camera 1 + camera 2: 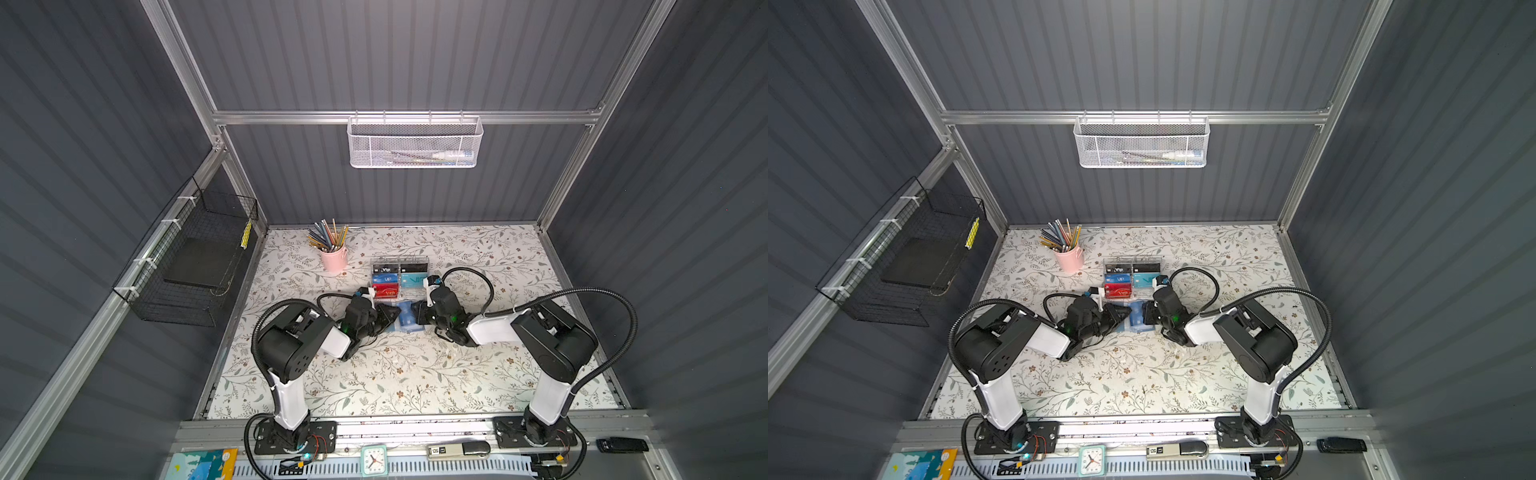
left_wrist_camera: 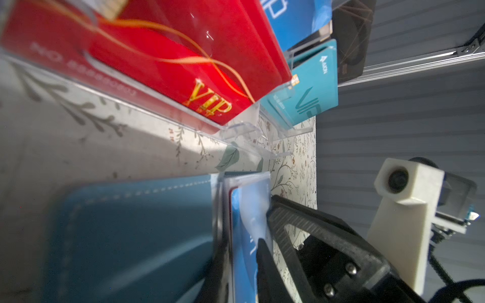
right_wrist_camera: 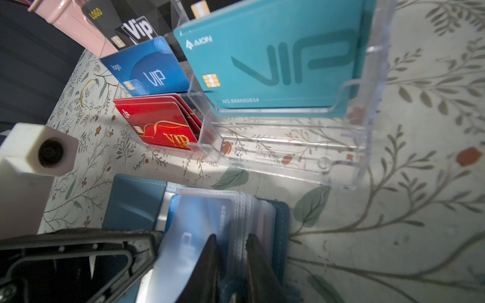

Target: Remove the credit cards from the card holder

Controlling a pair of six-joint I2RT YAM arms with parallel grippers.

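The blue-grey card holder (image 1: 406, 319) lies open on the floral mat between both grippers, in both top views. In the left wrist view my left gripper (image 2: 241, 242) is partly open around a clear sleeve with the blue credit card (image 2: 240, 262) inside, beside the holder's stitched cover (image 2: 131, 236). In the right wrist view my right gripper (image 3: 231, 237) is shut on the stack of clear sleeves (image 3: 244, 210); the blue credit card (image 3: 199, 220) sits in the sleeve just outside its fingers. Of any other card only a pinkish tint shows among the sleeves.
A clear acrylic rack (image 1: 415, 293) with black, blue, red and teal VIP cards stands just behind the holder. A pink cup of pencils (image 1: 333, 257) is at the back left. A black wire basket (image 1: 195, 266) hangs on the left wall, a white mesh basket (image 1: 415, 143) on the back rail.
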